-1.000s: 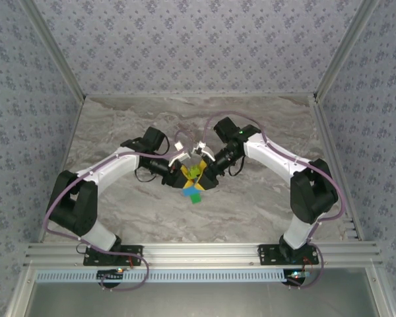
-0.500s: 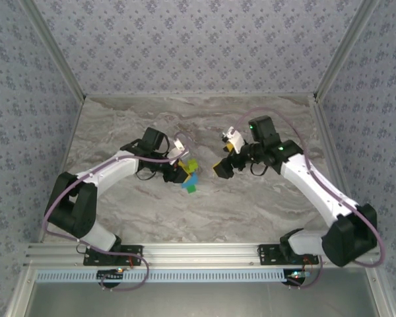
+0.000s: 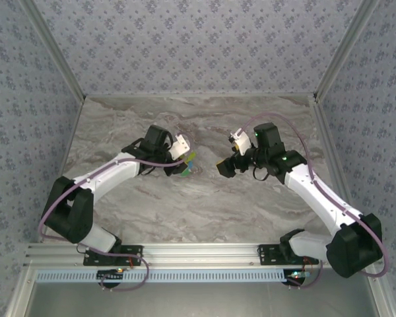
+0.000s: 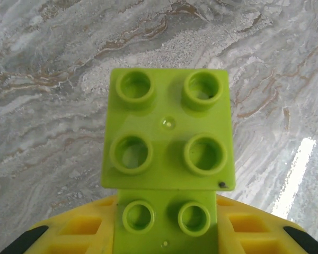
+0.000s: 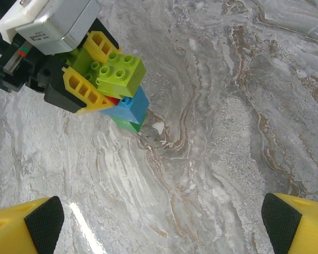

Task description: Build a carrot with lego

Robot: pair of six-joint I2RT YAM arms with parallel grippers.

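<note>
In right wrist view, the left hand (image 5: 102, 74) pinches the carrot (image 5: 123, 71), blue brick (image 5: 133, 103) showing; right hand (image 5: 161, 225) spread.

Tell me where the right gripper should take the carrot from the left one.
Probably the blue brick near the carrot's free end: it juts clear of the left gripper's fingers. Bring the open right gripper in from the side opposite them, jaws across its flat walls.

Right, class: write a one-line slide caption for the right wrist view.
Left end effector gripping the lego carrot, framed by the open right end effector.
</note>
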